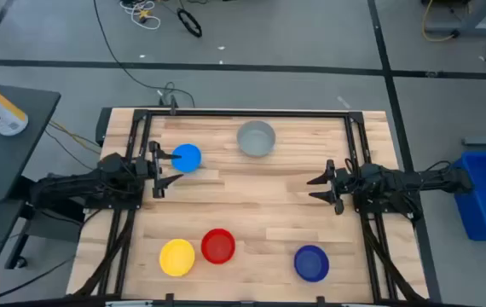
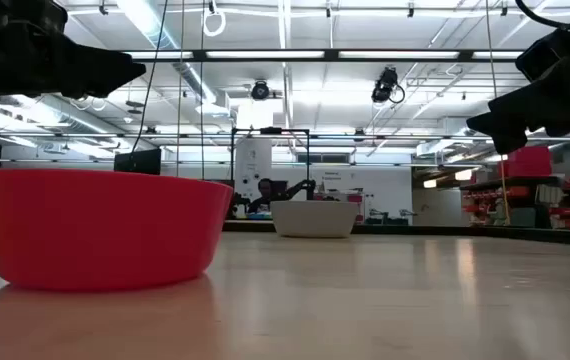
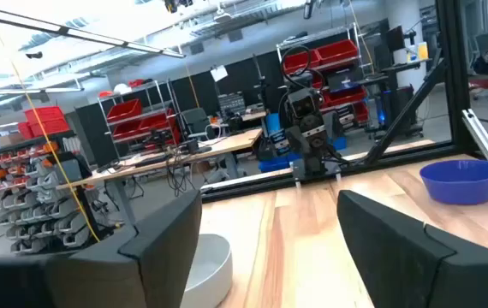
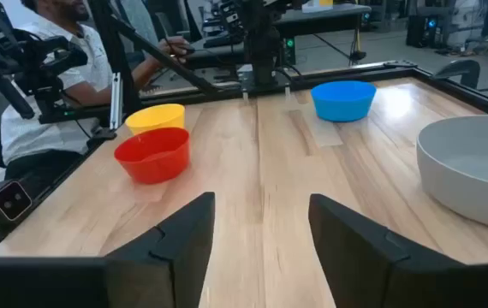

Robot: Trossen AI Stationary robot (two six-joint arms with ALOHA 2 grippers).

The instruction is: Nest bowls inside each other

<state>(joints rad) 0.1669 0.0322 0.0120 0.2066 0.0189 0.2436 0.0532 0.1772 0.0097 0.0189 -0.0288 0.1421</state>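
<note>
Workshop with shelving and red bins behind; work surface is a light wood table (image 1: 251, 213) in a dark frame.

Five bowls, all apart, none nested yet. Largest first:
- grey bowl (image 1: 256, 139): far side, between the two arms, nearer neither.
- light blue bowl (image 1: 187, 158): just ahead of the left gripper (image 1: 168, 169), jaws wide, holding nothing.
- dark blue bowl (image 1: 311, 263), red bowl (image 1: 218, 246), yellow bowl (image 1: 176, 257): near edge, well away from both sets of jaws; red and yellow almost touch.

Right gripper (image 1: 322, 187) hovers at the right side of the table, jaws wide, empty.

Handling (judgement): thin plastic, light, stiff enough, smooth and likely slippery. Pinch the rim wall, one finger inside and one outside; a squeeze across the whole bowl probably pops it out.

No brand, label or readable writing on the bowls or the table.
</note>
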